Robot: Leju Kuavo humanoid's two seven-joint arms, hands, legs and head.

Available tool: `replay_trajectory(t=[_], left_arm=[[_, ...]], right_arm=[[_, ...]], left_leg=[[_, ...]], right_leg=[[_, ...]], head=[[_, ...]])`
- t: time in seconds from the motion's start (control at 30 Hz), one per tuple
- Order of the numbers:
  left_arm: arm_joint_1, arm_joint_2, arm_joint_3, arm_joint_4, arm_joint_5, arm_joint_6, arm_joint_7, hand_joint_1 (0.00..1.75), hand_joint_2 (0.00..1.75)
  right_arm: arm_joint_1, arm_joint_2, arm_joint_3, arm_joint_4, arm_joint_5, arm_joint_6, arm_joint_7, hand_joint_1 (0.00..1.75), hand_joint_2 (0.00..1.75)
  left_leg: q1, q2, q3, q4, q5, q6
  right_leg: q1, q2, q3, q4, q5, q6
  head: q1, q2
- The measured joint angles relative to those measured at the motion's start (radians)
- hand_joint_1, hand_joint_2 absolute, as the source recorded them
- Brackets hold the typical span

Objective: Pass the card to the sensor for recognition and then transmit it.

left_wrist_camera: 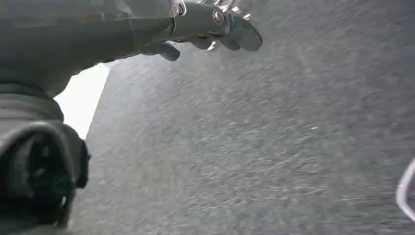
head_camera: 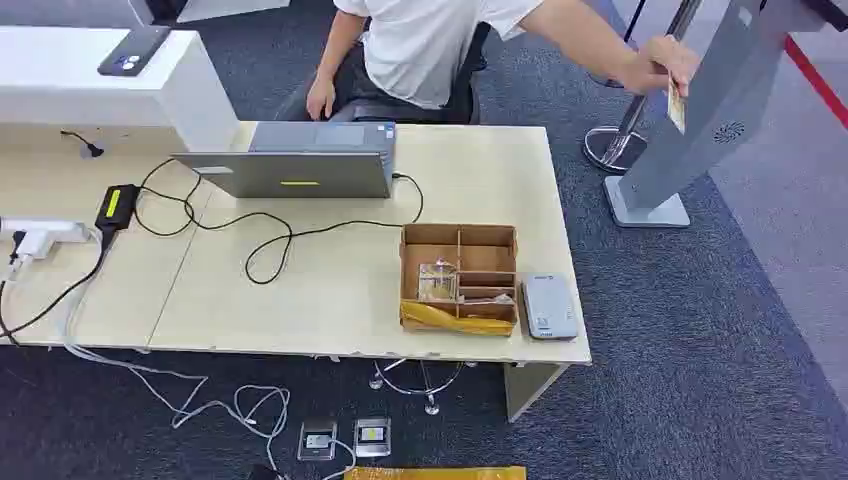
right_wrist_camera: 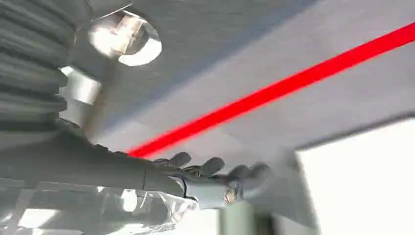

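the card (head_camera: 677,105) is in a person's hand (head_camera: 661,63), held out in front of the grey kiosk (head_camera: 715,100) well right of the desk (head_camera: 330,290); more cards sit in the cardboard box (head_camera: 459,276) beside the white reader (head_camera: 549,306). left robot hand hangs low, right one is raised, both w/ nothing in them, left hand (left_wrist_camera: 215,27) and right hand (right_wrist_camera: 210,178) fingers loosely apart. risk imo: robot reaches while the person's arm is there, or drags the laptop cable (head_camera: 270,235).

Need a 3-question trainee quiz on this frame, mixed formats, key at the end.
1. True or false: the person's hand holds the card against the grey stand.
2. The grey reader lies on which side of the cardboard box in the head view: A left, B right, C inside it?
3. Fill in: the open laptop sits on the ____.

Key: 1 false; 2 B; 3 table.
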Motion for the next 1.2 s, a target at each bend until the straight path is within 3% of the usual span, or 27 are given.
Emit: replay_trajectory(t=[0.23, 0.6, 0.87, 1.2], left_arm=[[-0.010, -0.008, -0.031, 0.000, -0.001, 0.000, 0.000, 0.00, 0.00], [-0.010, -0.012, -0.056, 0.000, -0.001, 0.000, 0.000, 0.00, 0.00], [-0.010, -0.012, -0.076, 0.000, -0.001, 0.000, 0.000, 0.00, 0.00], [-0.004, -0.011, -0.076, 0.000, 0.018, 0.000, -0.013, 0.00, 0.00]], right_arm=[[-0.106, 0.035, 0.435, -0.173, -0.099, -0.108, 0.003, 0.00, 1.75], [-0.217, 0.076, 0.923, -0.271, -0.221, -0.209, -0.021, 0.00, 1.75], [-0.255, 0.103, 1.097, -0.289, -0.232, -0.225, -0.039, 0.00, 1.75], [-0.302, 0.172, 1.232, -0.283, -0.245, -0.274, -0.069, 0.00, 1.75]], left_leg=[[0.004, -0.021, -0.004, 0.001, 0.009, -0.001], [0.005, -0.028, -0.008, 0.001, 0.012, -0.002], [0.005, -0.027, -0.008, 0.001, 0.012, -0.002], [0.006, -0.027, -0.008, 0.001, 0.012, -0.002]], right_leg=[[0.004, -0.021, 0.001, 0.000, 0.001, 0.000], [0.006, -0.028, -0.001, 0.000, 0.001, -0.001], [0.006, -0.027, -0.001, 0.000, 0.001, -0.001], [0.006, -0.027, -0.001, 0.000, 0.001, -0.001]], head=[[0.002, 0.000], [0.002, 0.000], [0.002, 0.000], [0.002, 0.000]])
